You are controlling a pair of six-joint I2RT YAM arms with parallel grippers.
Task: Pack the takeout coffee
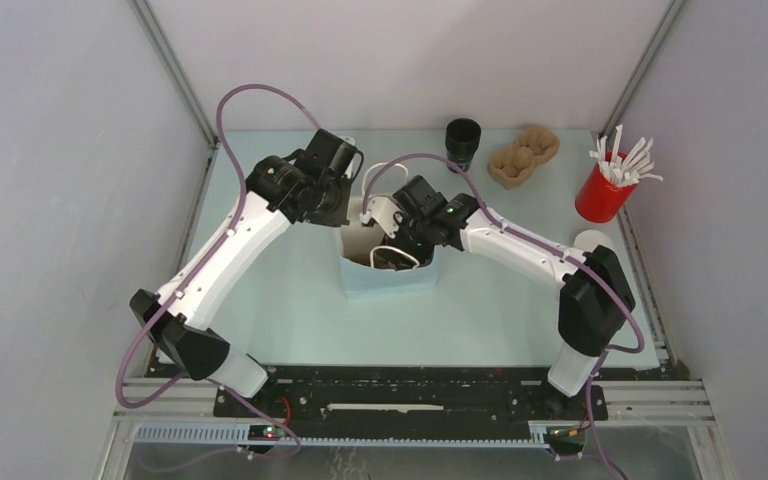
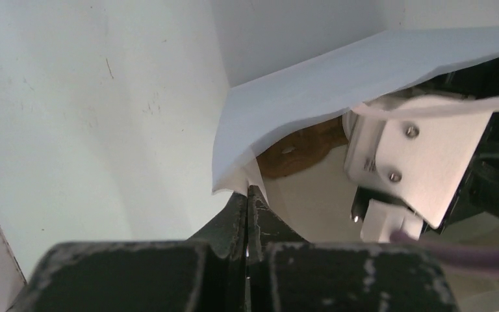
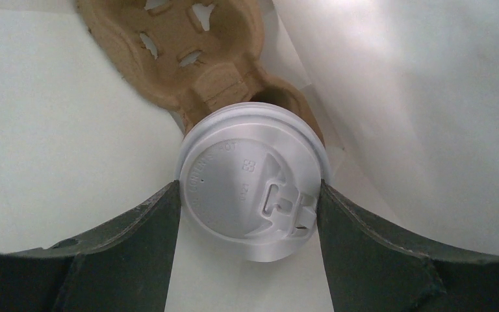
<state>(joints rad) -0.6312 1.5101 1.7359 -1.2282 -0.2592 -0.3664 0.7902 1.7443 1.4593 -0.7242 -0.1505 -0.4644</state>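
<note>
Closest in, the right gripper is clamping the takeout coffee by its lid above the cardboard carrier inside the paper bag, while the left gripper is pinching the bag's rim, seemingly holding it open.

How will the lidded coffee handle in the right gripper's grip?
Probably slippery: the right gripper pinches the takeout coffee by its smooth lid rim. The lid might pop off. It may tip if it misses the carrier well inside the paper bag.
</note>
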